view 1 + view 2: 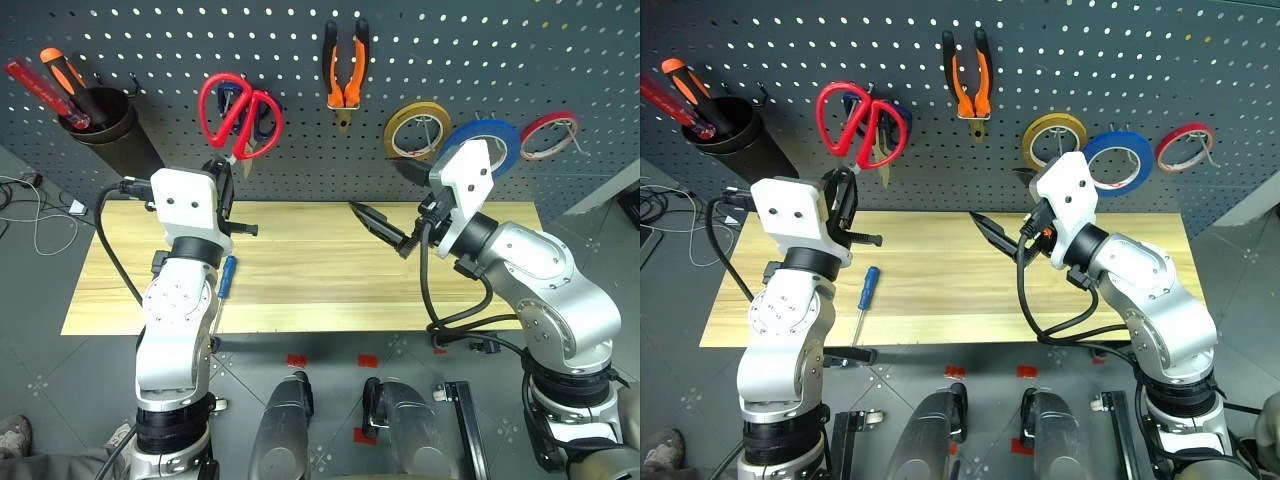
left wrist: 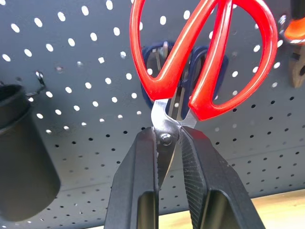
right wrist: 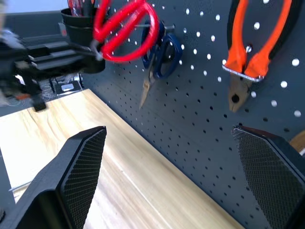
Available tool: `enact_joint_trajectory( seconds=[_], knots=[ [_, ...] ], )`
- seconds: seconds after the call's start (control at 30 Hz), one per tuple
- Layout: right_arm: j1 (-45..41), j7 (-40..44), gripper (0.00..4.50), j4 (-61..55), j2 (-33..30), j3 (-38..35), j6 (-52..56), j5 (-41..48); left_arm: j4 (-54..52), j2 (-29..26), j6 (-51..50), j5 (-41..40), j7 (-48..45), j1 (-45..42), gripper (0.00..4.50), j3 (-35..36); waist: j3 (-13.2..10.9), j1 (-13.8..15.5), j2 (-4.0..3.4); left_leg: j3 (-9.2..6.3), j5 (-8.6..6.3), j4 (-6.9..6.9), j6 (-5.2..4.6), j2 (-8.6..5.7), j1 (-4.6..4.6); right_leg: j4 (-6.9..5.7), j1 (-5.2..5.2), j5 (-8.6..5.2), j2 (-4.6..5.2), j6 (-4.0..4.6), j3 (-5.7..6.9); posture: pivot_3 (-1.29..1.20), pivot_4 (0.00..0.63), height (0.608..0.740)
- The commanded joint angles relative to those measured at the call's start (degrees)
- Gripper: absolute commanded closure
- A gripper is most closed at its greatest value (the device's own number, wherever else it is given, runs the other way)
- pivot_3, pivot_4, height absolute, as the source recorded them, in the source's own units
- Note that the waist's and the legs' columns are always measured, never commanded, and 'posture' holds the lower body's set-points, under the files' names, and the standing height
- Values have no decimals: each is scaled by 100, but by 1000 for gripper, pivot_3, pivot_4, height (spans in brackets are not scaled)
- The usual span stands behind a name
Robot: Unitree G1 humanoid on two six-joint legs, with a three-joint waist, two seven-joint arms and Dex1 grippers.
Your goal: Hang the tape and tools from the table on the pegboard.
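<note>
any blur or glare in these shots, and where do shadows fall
Right wrist view: the left gripper at the picture's edge is smeared and soft, while the pliers are crisp. Left wrist view: the red scissors carry a glossy highlight. Left eye view: the black cup throws no long shadow down the pegboard.

A dark grey pegboard point(image 1: 560, 60) is dotted with rows of small holes. Red-handled scissors point(image 1: 238, 110), orange-and-black pliers point(image 1: 345, 65), blue tape point(image 1: 495, 135) and a yellow roll point(image 1: 418, 130) are seen above a light wood-grain table point(image 1: 300, 270), with a blue-handled screwdriver on it.
</note>
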State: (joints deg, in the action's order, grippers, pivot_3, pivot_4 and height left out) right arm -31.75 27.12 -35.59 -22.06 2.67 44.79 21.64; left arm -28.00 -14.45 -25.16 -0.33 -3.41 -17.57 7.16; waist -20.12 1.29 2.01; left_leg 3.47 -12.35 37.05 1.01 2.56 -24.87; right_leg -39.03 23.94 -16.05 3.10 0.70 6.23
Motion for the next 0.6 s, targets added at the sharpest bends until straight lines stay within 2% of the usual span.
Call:
enact_joint_trajectory(
  seconds=[0.03, 0.23, 0.3, 0.4, 0.6],
  knots=[
    [-136, -38, 0, -177, 6, 12, -11, 112, 71, -39, 288, 19, -3, -78, 4120, 91, 0, -10, 0, 0, 0, 0, 0, 0, 0, 1, 0, 0, 0, 0, 0, -12, 292, 740],
    [-223, -74, 0, -144, 29, 27, -18, 93, 479, 109, 355, -65, -23, -199, 4120, -51, 0, -9, 0, -1, 0, 0, 0, 1, 0, 1, -2, 1, 1, 1, 3, -14, 294, 740],
    [-276, -105, 0, -129, 105, 39, -37, 113, 748, 203, 257, -211, -102, -387, 3402, -85, 0, -7, 0, -3, 1, 4, 0, 0, 2, 1, -7, 1, 1, 2, 6, -20, 296, 740],
    [-306, -125, 0, -133, 197, 62, -35, 156, 898, 198, 309, -264, -182, -522, 2605, -77, 0, -10, 0, -12, 1, 10, 0, 1, 4, 0, -16, 2, 1, 3, 15, -25, 299, 740],
    [-132, -112, 0, -155, 214, 238, -24, 111, 881, 107, -7, -310, -379, -79, 735, -115, 0, -42, 0, -11, 1, 6, 0, 1, 7, 3, -17, 2, 2, 3, 15, -17, 302, 740]
  ],
)
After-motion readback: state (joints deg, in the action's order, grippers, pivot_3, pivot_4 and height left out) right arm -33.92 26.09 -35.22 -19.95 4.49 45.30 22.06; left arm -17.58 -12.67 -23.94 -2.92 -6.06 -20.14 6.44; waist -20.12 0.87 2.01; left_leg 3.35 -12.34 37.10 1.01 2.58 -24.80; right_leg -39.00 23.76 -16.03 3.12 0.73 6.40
